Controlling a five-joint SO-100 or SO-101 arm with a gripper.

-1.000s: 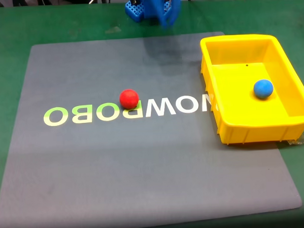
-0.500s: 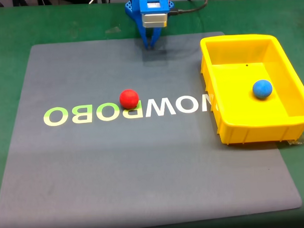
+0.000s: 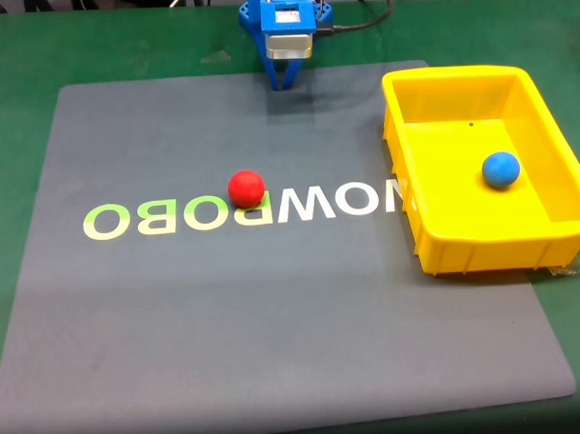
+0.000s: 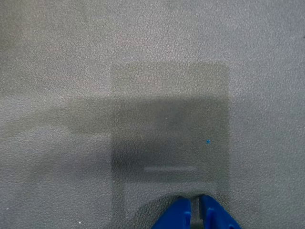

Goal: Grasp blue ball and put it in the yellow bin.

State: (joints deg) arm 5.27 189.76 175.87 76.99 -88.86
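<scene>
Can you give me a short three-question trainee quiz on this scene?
1. True or false: the blue ball lies inside the bin.
2. What does the red ball rest on? A) the mat B) the bin C) the green table
3. Fill in: the gripper points down at the mat with its fingers nearly ____.

Key: 1 true; 2 A; 3 shut.

The fixed view looks down obliquely toward the arm at 12 o'clock; the wrist view faces the same grey mat (image 3: 275, 322) closely.
</scene>
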